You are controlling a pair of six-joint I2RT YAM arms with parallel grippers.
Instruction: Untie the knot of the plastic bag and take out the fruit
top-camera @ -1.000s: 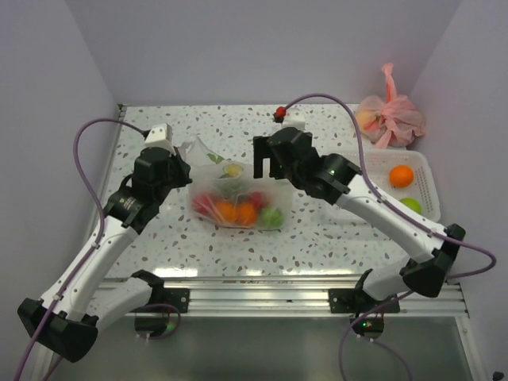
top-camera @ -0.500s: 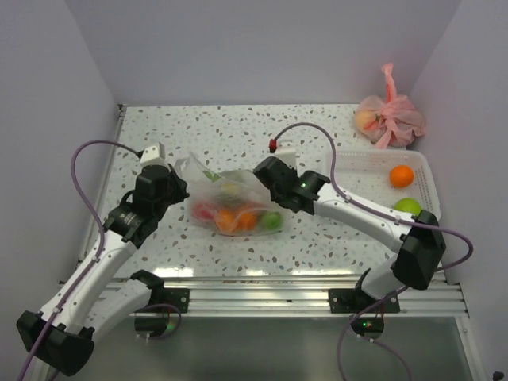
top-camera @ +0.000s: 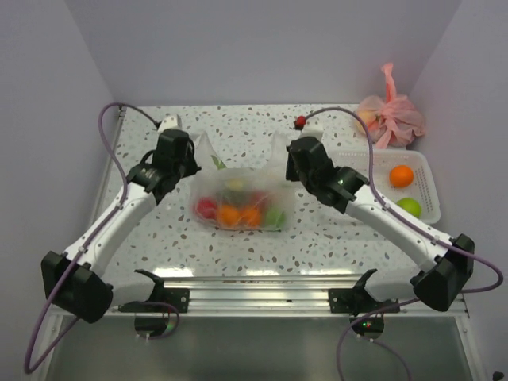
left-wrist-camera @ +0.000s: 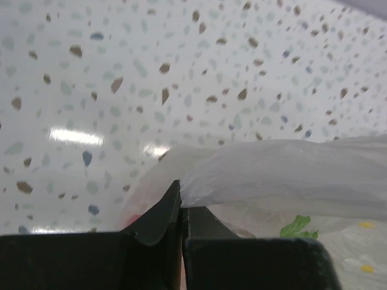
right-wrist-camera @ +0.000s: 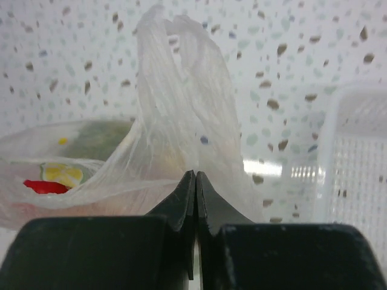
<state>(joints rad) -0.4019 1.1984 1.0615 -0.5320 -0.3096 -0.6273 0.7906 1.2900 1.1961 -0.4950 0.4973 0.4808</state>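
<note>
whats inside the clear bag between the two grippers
Through the plastic bag show the fruit: red, orange and green pieces. Anything beneath them, and the exact count, is hidden by crinkled plastic.

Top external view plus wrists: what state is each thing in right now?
plastic bag: top stretched wide sideways, no knot showing.
left gripper: fingers shut on the plastic bag's left flap.
right gripper: fingers shut on the plastic bag's right flap.
fruit: inside the plastic bag.
pink bag: tied shut, far right corner.
white basket: holds one orange and one green fruit.
</note>
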